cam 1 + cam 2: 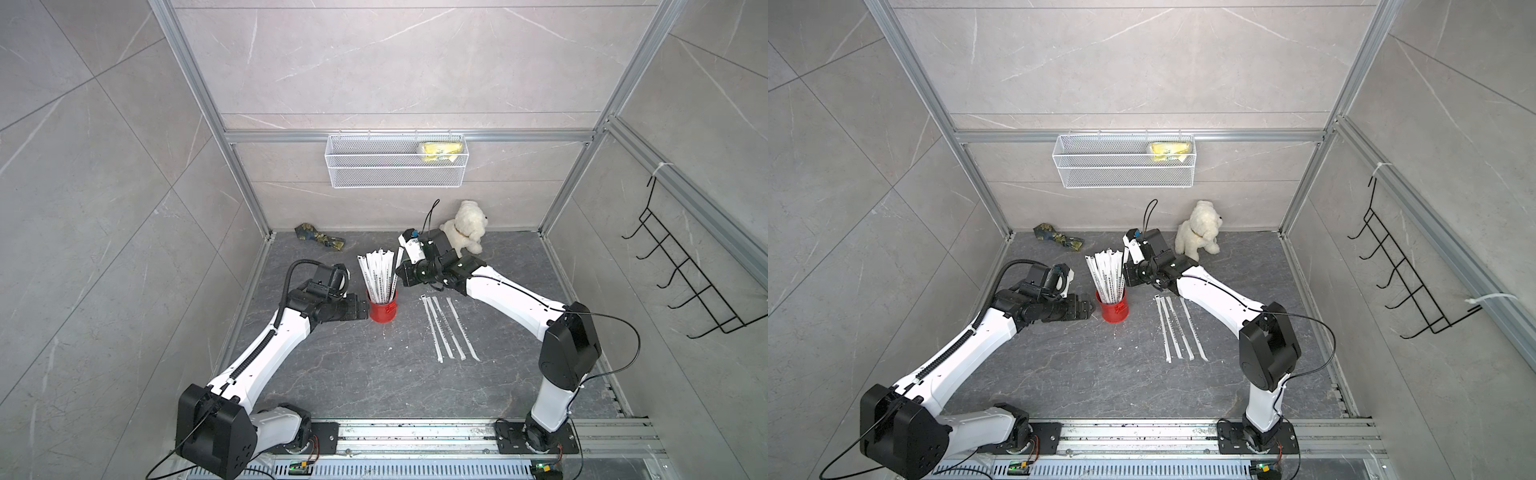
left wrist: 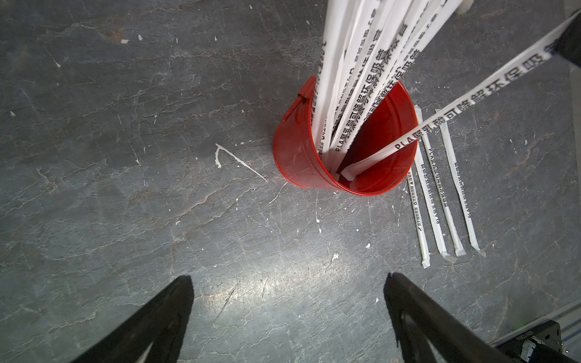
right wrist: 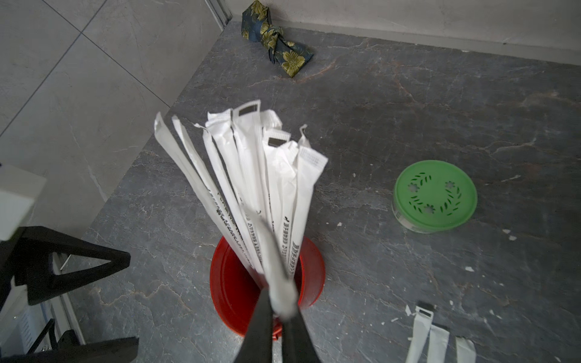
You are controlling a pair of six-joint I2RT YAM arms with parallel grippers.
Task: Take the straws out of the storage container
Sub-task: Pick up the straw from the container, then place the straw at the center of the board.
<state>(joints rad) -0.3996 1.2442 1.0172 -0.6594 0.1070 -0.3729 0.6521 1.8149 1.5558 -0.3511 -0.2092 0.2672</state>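
Clamped together in the right pincer: the upper end of one straw, slanted, its foot down inside the storage container. Directly beneath that pincer, upright on the worktop: the red container, with the remaining straws bunched against the rim on the side away from the gripped one, their tops fanned well above the mouth. Spread wide apart and holding nothing: the left pincer, low, its opening facing the container, near its wall but not touching. Beyond the container as seen from the left pincer, flat on the worktop, side by side: four more straws. Farther out ahead of the right pincer: a green-lidded jar and a knotted floral cloth.
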